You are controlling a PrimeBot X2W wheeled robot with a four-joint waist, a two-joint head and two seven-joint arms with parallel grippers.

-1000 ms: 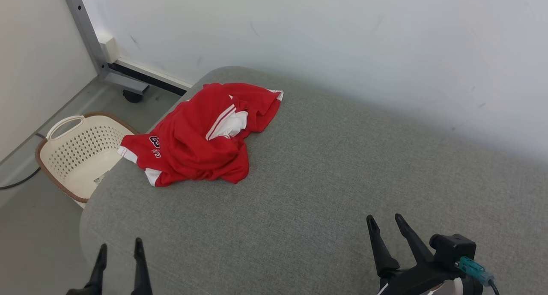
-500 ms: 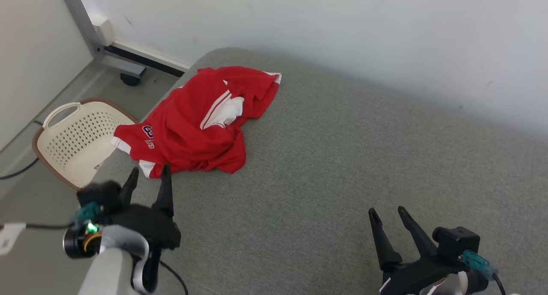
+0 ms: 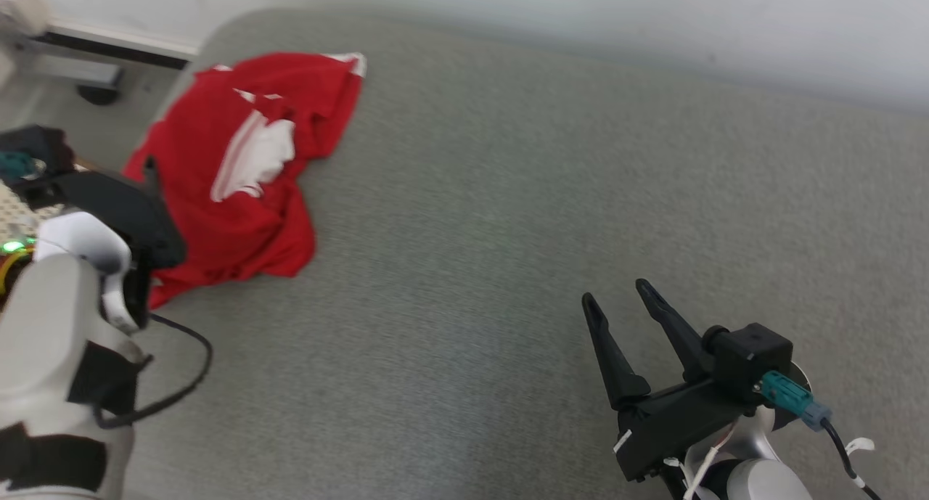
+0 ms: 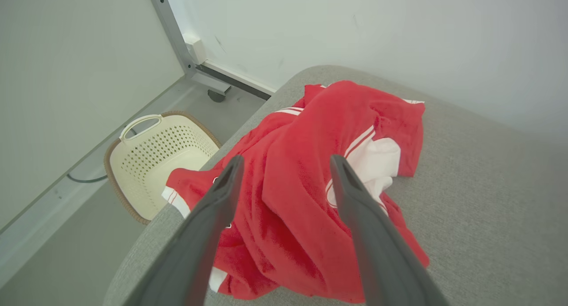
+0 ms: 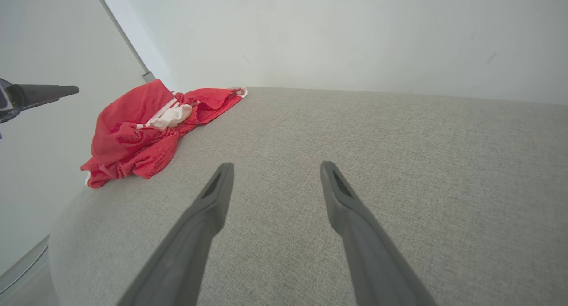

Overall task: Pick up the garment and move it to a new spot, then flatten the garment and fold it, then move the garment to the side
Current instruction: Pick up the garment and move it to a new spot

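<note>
The red garment (image 4: 377, 115) lies crumpled just beyond the tips of my left hand (image 4: 286, 160), which is spread wide and empty. I judge I should drop onto the high middle ridge and pinch deep, away from the hem at the edge of the grey cushion (image 4: 488, 186). My right hand (image 3: 614, 290) hangs released, well apart.

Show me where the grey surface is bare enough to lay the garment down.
Bare: the wide stretch of grey cushion between the red garment and the right gripper. Crowded: the left corner, with garment and left gripper together.
</note>
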